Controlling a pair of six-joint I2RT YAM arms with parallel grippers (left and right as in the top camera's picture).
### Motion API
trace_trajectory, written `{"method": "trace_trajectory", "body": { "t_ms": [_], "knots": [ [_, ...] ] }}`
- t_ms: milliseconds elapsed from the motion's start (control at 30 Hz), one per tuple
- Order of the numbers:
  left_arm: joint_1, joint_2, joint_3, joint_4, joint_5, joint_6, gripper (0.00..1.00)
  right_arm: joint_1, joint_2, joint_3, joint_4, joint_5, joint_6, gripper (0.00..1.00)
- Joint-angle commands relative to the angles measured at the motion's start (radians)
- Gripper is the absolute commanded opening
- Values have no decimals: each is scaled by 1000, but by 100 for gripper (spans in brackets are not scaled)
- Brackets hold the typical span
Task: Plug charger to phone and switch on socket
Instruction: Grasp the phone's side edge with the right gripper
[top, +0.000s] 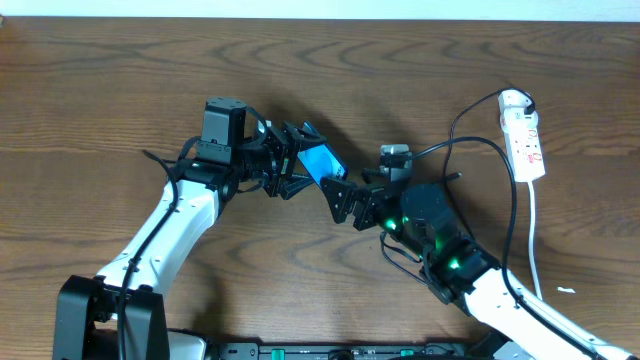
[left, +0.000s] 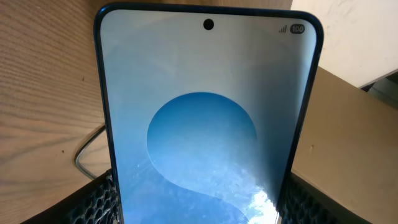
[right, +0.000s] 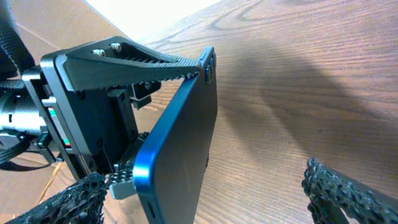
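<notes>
Surface: brown wood grain (top: 120, 80), a pale wall strip along the far edge, and both arms meeting mid-frame.
Phone: up off the surface and tilted (top: 322, 163), screen glowing blue, pinched across its long edges.
Left gripper: clamped on the phone (top: 298, 162), a finger on each side, and that's the only thing holding it up.
Right gripper: spread wide with nothing in it (top: 343, 203), hovering just beside the phone's near end.
Charger: thin black cable (top: 460, 117) looping on the surface by the socket, well apart from the phone. I can't pick out its plug tip.
Socket: white strip (top: 524, 135) at the far right, switch too small to read.
Risk one: the empty right gripper is very close, and a nudge could twist the phone in the left grip or knock it loose.
Risk two: the charger has yet to be fetched, and a skewed hold on the tip would likely mean a crooked approach and a missed or jammed port.
Risk three: a tug on the cable could drag the socket along.
</notes>
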Motion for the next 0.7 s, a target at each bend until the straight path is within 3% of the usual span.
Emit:
{"method": "trace_trajectory", "body": {
  "t_ms": [0,667],
  "knots": [
    [3,-17,-1,9,21,2,68,10,26,16,16,15,22,99],
    [3,-17,-1,9,21,2,68,10,92,18,124,45,37,99]
  ]
}}
